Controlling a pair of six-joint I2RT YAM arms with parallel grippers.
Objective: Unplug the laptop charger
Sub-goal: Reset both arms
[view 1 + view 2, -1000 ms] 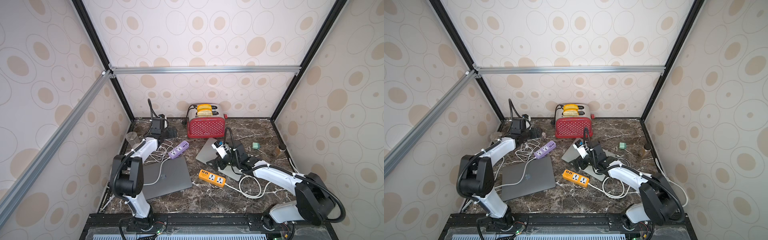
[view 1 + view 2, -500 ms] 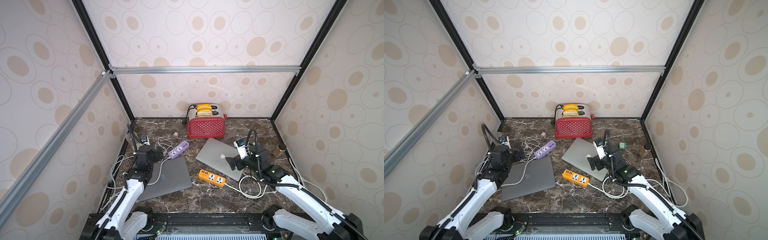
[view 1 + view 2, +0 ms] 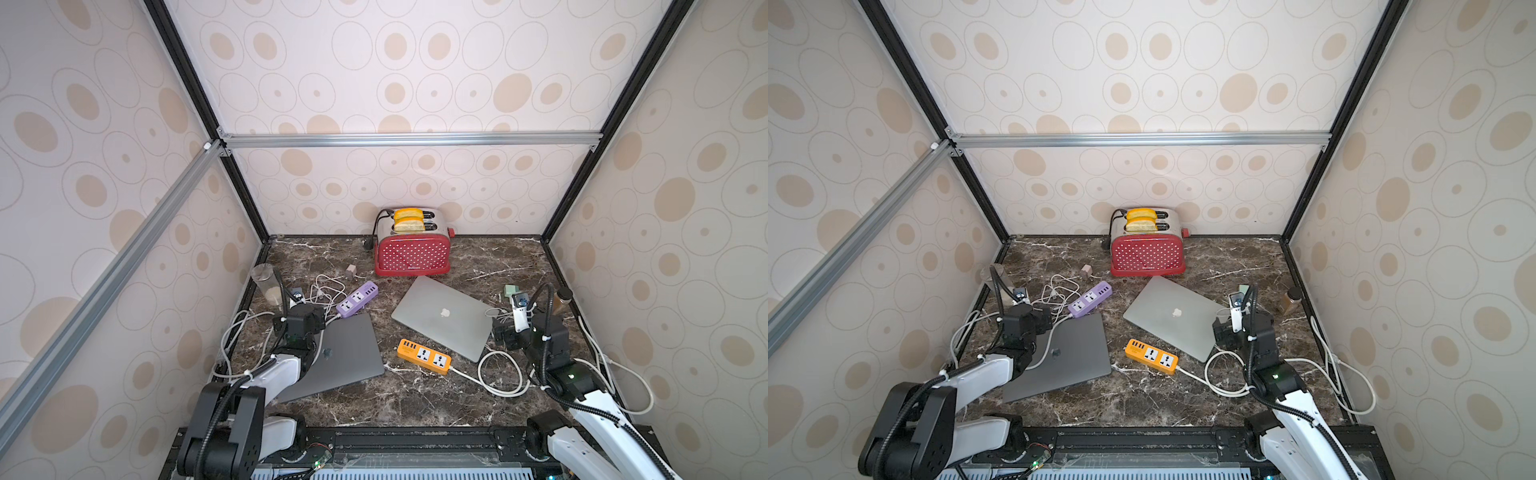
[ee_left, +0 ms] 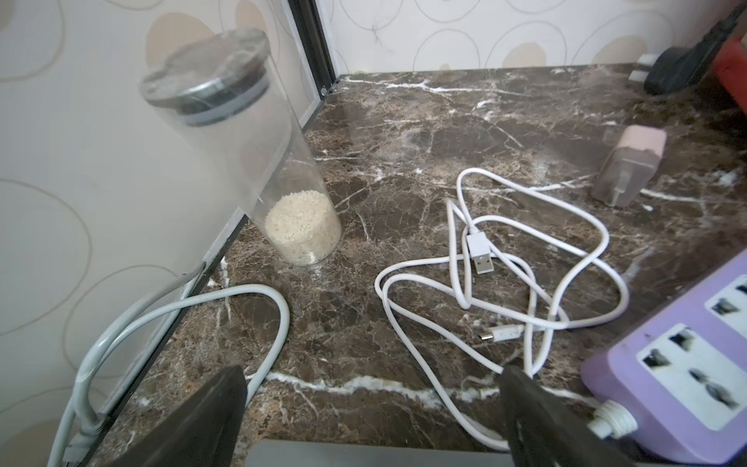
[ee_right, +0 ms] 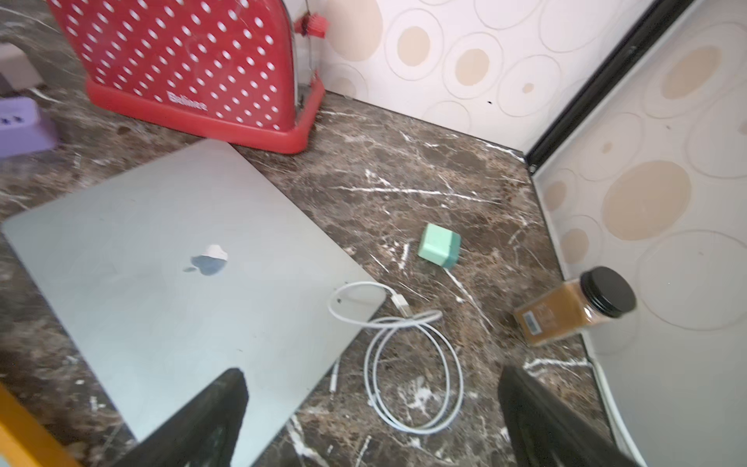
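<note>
The job looked done. The white charger cable (image 5: 408, 320) lay in loose loops on the worktop (image 5: 404, 182) near its right edge. Its plug end (image 5: 401, 304) rested just off a corner of the silver laptop (image 5: 161, 263), not in any hole I could see. The left gripper (image 4: 372, 374) and the right gripper (image 5: 372, 374) were both wide open and held nothing. A clear jar (image 4: 226, 141) by the left edge had a few pale grains (image 4: 303, 226) at the bottom. A small bottle (image 5: 574, 307) by the right edge held brown powder (image 5: 545, 319).
</note>
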